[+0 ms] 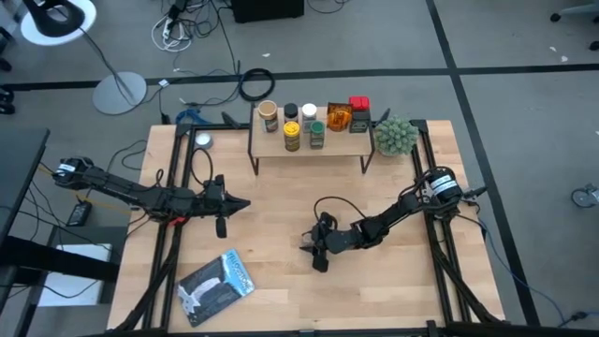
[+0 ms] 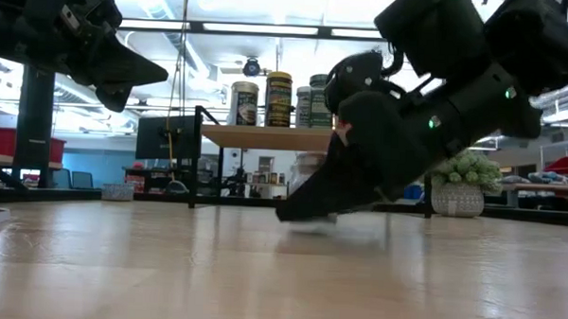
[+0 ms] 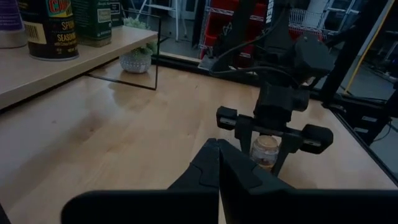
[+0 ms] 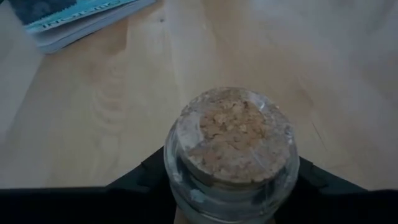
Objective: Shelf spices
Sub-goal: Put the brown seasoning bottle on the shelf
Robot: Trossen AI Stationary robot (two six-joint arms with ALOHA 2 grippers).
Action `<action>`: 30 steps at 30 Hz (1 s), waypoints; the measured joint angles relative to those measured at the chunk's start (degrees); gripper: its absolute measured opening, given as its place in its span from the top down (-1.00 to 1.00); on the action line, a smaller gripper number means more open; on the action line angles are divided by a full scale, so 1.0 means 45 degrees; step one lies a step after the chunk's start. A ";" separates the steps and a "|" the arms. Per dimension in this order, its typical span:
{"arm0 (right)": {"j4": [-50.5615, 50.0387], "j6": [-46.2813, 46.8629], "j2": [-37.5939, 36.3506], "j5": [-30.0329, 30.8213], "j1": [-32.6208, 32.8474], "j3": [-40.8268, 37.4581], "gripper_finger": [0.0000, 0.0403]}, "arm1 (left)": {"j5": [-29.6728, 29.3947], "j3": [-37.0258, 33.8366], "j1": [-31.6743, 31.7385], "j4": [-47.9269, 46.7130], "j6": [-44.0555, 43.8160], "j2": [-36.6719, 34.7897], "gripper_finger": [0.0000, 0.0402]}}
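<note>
Blue-and-dark book [image 1: 216, 285] at the counter's [image 1: 281, 300] seven o'clock, right end effector [image 1: 318, 249] near centre, its fingers either side of a cork-stoppered glass jar [image 4: 231, 147] standing on the wood, grip not certain, left end effector [image 1: 223, 208] clenched empty at nine o'clock, shelf [image 1: 309, 144] with seven spices at twelve o'clock, plant [image 1: 395, 137] beside it.

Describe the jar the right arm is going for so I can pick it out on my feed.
Start at the wooden shelf along the table's far edge, then come toward the near side to the right claw on open tabletop. Between its fingers stands a small clear glass jar with a cork stopper. It is the only spice off the shelf and the only corked one.
</note>
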 joint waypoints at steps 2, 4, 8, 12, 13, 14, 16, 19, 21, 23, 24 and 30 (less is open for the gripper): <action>-0.0611 0.0021 -0.0429 0.0000 -0.0005 0.0000 0.08 | 0.0000 0.0000 0.0000 0.0030 0.0000 0.0000 0.99; -0.1697 0.0323 -0.1027 0.0022 -0.0119 0.0000 0.07 | 0.0000 0.0000 0.0000 0.0026 0.0000 0.0000 0.99; -0.4363 0.0704 -0.2739 0.0095 -0.0493 0.0000 0.07 | 0.0068 0.0000 0.0000 0.0024 -0.0005 0.0000 0.99; -0.6365 0.0225 -0.4710 0.0428 -0.0672 0.0000 0.08 | 0.0068 0.0000 0.0000 0.0030 -0.0005 0.0000 0.99; -0.6766 0.0004 -0.5188 0.0755 -0.0679 0.0000 0.08 | 0.0068 0.0000 0.0000 0.0035 -0.0005 0.0000 0.99; -0.7180 -0.0250 -0.5708 0.1186 -0.0674 0.0000 0.07 | 0.0073 0.0000 0.0000 0.0025 -0.0005 0.0000 0.99; -0.7959 -0.0626 -0.6655 0.2256 -0.0678 0.0000 0.05 | 0.0073 0.0000 0.0000 0.0031 -0.0051 0.0000 0.99; -0.9090 -0.0640 -0.7810 0.3949 -0.0846 0.0000 0.04 | 0.0073 0.0000 -0.0003 0.0038 -0.0097 0.0000 0.99; -0.9637 -0.0382 -0.8385 0.4496 -0.1246 0.0000 0.05 | 0.0073 0.0000 -0.0001 0.0035 -0.0181 0.0000 0.99; -0.9870 -0.0346 -0.8712 0.4517 -0.1821 0.0000 0.07 | 0.0073 0.0000 0.0000 0.0030 -0.0194 0.0000 0.99; -0.9902 -0.0362 -0.8772 0.4448 -0.2142 0.0000 0.07 | 0.0073 0.0000 -0.0002 0.0034 -0.0194 0.0000 0.99; -0.9829 -0.1123 -0.8714 0.3505 -0.3999 -0.0054 0.04 | 0.0078 0.0000 0.0000 0.0025 -0.0219 0.0000 0.99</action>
